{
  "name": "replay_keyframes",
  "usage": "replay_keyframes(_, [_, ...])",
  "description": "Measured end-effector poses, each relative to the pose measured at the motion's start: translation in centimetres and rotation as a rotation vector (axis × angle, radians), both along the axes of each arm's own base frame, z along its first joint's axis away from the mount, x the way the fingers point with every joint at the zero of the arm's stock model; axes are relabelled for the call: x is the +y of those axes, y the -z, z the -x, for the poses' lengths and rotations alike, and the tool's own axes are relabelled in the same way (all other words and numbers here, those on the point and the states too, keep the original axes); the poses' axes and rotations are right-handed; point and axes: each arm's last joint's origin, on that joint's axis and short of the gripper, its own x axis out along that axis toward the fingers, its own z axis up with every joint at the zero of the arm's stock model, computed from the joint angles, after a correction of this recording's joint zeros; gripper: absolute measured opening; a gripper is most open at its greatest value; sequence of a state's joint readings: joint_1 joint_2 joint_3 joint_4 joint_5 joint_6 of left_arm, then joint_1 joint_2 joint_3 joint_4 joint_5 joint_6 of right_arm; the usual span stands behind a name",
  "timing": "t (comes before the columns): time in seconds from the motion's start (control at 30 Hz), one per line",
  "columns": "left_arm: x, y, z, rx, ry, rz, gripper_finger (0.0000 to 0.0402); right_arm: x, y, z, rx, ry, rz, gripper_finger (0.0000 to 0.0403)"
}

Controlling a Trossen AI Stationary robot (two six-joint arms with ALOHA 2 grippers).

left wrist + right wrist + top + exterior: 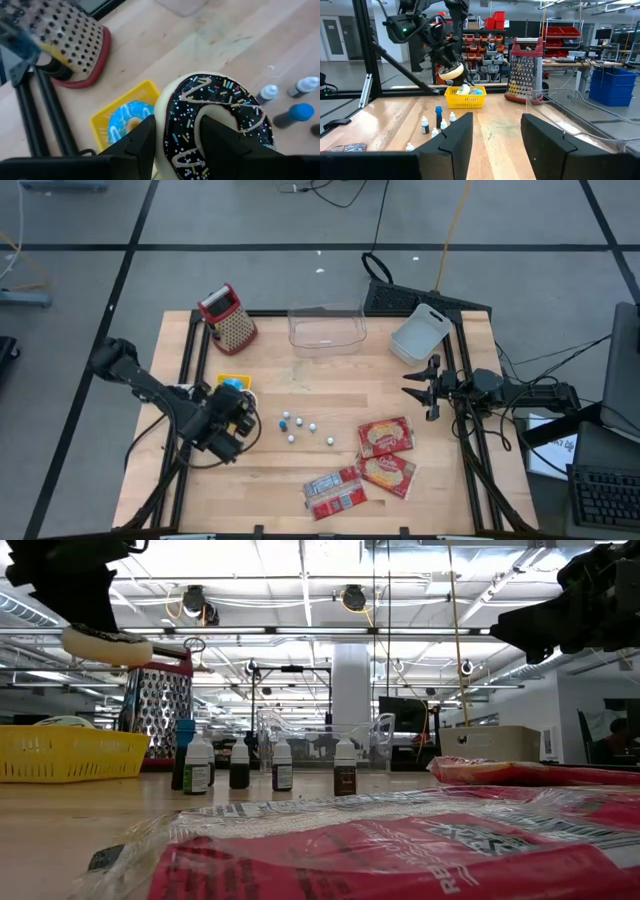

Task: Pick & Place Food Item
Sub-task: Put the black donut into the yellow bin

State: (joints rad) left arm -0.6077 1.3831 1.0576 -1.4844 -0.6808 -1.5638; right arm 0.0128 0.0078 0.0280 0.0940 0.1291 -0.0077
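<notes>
So the chocolate donut (215,125) is pinched through its hole by the left gripper (177,145), lifted just beside the yellow basket (117,112). It should be carried level and steady. Right gripper (428,387) is parked open, well apart from the basket.

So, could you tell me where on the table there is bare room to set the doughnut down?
The left gripper holds the chocolate doughnut above the yellow basket. Bare wood lies between the clear container and the small bottles, and along the front-left edge. It is crowded around the red snack packets, and the basket already holds a blue doughnut.
</notes>
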Motion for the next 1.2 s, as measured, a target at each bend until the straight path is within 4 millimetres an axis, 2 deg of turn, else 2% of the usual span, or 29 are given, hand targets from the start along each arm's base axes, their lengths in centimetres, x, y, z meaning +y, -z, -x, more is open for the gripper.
replay_keyframes(0.17, [-0.7, 1.0, 0.1, 0.051, -0.053, -0.072, 0.0145, 0.0, 0.0, 0.0, 0.0, 0.0, 0.0, 0.0155])
replay_keyframes(0.3, [-1.0, 2.7, -0.1, 0.095, -0.088, -0.105, 0.0145, 0.0, 0.0, 0.0, 0.0, 0.0, 0.0, 0.0155])
replay_keyframes(0.57, [-0.3, 8.0, 1.4, 0.286, -0.407, -0.119, 0.0145, 0.0, 0.0, 0.0, 0.0, 0.0, 0.0, 0.0155])
replay_keyframes(0.67, [0.0, 9.1, 2.2, 0.331, -0.487, -0.153, 0.0145, 0.0, 0.0, 0.0, 0.0, 0.0, 0.0, 0.0155])
replay_keyframes(0.97, [-0.1, 9.6, 2.1, 0.338, -0.496, -0.142, 0.0145, 0.0, 0.0, 0.0, 0.0, 0.0, 0.0, 0.0155])
replay_keyframes(1.2, [-0.3, 9.9, 1.8, 0.364, -0.437, -0.101, 0.0145, 0.0, 0.0, 0.0, 0.0, 0.0, 0.0, 0.0155])
